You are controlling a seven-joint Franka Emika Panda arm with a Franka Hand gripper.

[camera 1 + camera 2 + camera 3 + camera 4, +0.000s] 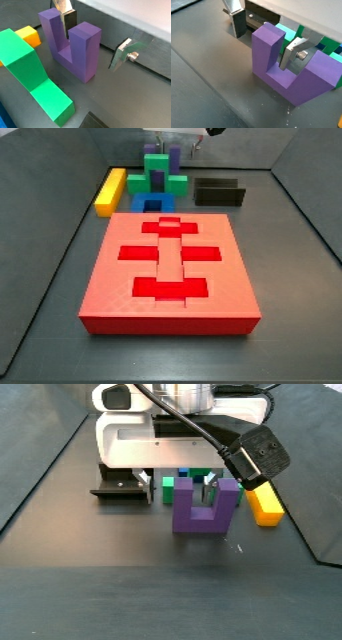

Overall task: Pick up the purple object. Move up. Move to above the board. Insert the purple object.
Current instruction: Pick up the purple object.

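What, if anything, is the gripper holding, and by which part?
Nothing yet. The gripper is open, its fingers straddling one upright prong of the purple block without closing on it.

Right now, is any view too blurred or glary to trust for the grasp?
Both wrist views are soft up close, yet the purple object and one finger of the pincer straddling its prong read clearly. In a side view, the board is evenly lit, without glare; the other side view is sharp enough.
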